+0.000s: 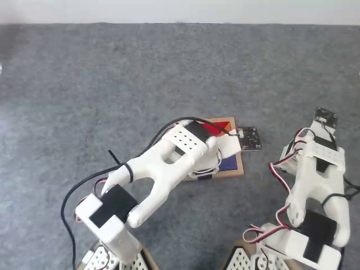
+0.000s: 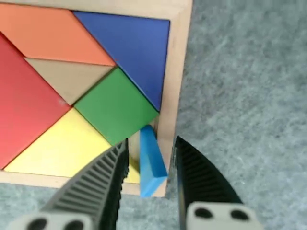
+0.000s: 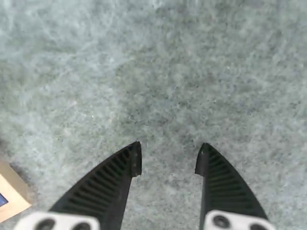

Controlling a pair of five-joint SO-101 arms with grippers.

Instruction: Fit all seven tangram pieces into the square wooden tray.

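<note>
The square wooden tray (image 2: 175, 72) holds an orange piece (image 2: 48, 33), a dark blue triangle (image 2: 134, 43), a tan triangle (image 2: 67, 76), a green square (image 2: 115, 105), a red triangle (image 2: 24, 105) and a yellow triangle (image 2: 62, 148). A light blue piece (image 2: 152, 163) stands tilted on its edge in the tray's corner, against the rim. My left gripper (image 2: 151, 143) is open astride it, with a thin gap on each side. In the high view the left arm covers most of the tray (image 1: 239, 169). My right gripper (image 3: 168, 158) hangs open over bare carpet.
Grey carpet covers the whole table. In the right wrist view a corner of the tray (image 3: 9, 201) shows at the edge. The right arm (image 1: 315, 169) stands apart to the right of the tray, with open carpet between them.
</note>
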